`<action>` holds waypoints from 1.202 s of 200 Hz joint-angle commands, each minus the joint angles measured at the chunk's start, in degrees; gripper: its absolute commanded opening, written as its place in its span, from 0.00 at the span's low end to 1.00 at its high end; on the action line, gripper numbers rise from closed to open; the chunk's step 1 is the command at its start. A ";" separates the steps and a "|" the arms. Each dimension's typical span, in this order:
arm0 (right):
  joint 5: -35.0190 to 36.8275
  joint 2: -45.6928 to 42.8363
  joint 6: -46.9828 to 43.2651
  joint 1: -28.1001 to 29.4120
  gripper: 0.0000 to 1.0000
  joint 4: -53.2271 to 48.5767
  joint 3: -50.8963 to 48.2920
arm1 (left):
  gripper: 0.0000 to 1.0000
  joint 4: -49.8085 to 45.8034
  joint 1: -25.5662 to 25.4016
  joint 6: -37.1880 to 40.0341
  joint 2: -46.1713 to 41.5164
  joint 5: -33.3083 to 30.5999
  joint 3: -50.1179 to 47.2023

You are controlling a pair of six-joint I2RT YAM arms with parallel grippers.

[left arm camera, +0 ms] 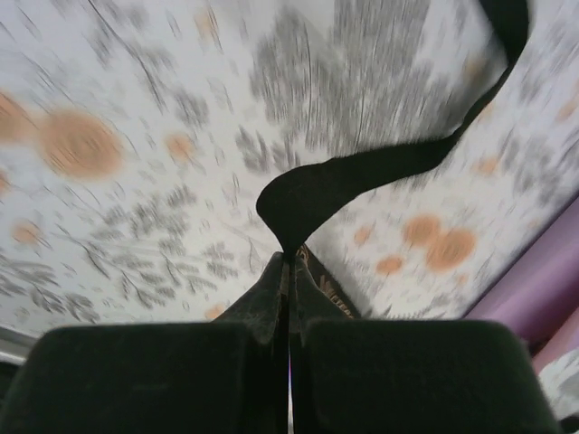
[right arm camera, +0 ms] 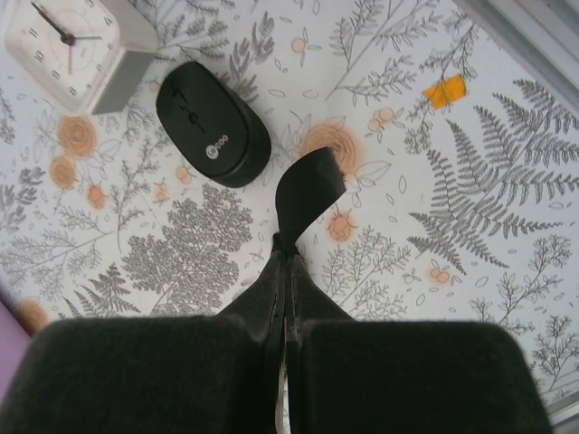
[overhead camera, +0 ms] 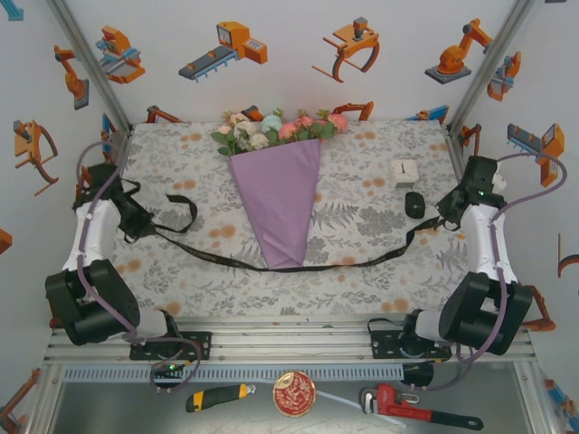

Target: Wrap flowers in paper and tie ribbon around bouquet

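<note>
Wrapped bouquet [overhead camera: 276,194]: pink, white and pale blue artificial flowers in a lilac paper cone, lying on the table [overhead camera: 380,298] with the blooms away from the arm bases. A long black fabric ribbon [left arm camera: 362,176] crosses the cone's narrow tip. Left of the bouquet the left fingers [left arm camera: 270,291], and right of it the right fingers [right arm camera: 271,287], each pinch one ribbon end, presumably to draw it into a tie.

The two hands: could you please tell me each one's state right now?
Left hand: closed on the ribbon.
Right hand: closed on the ribbon's other end.
</note>
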 commanded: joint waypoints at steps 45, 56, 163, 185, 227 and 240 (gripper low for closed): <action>-2.05 -3.10 1.98 0.51 0.00 -1.94 -6.81 | 0.00 2.69 5.37 -1.26 6.72 -0.14 8.11; -2.58 -3.10 1.60 0.93 0.00 -1.40 -7.87 | 0.00 3.70 5.37 -2.24 7.18 0.46 6.96; -4.23 6.24 1.13 7.50 0.00 1.66 -4.11 | 0.00 8.76 4.97 -2.01 19.64 5.57 20.56; -4.53 7.42 -0.91 7.50 0.31 0.16 -2.21 | 0.13 8.61 2.69 -2.38 20.27 6.97 20.84; -8.31 2.54 -1.26 8.85 0.58 -2.53 2.50 | 0.60 8.46 -0.20 -5.24 8.91 8.02 13.28; -11.91 0.94 -1.00 11.95 0.60 -1.68 2.45 | 0.67 6.85 -1.58 -7.87 3.82 9.59 10.69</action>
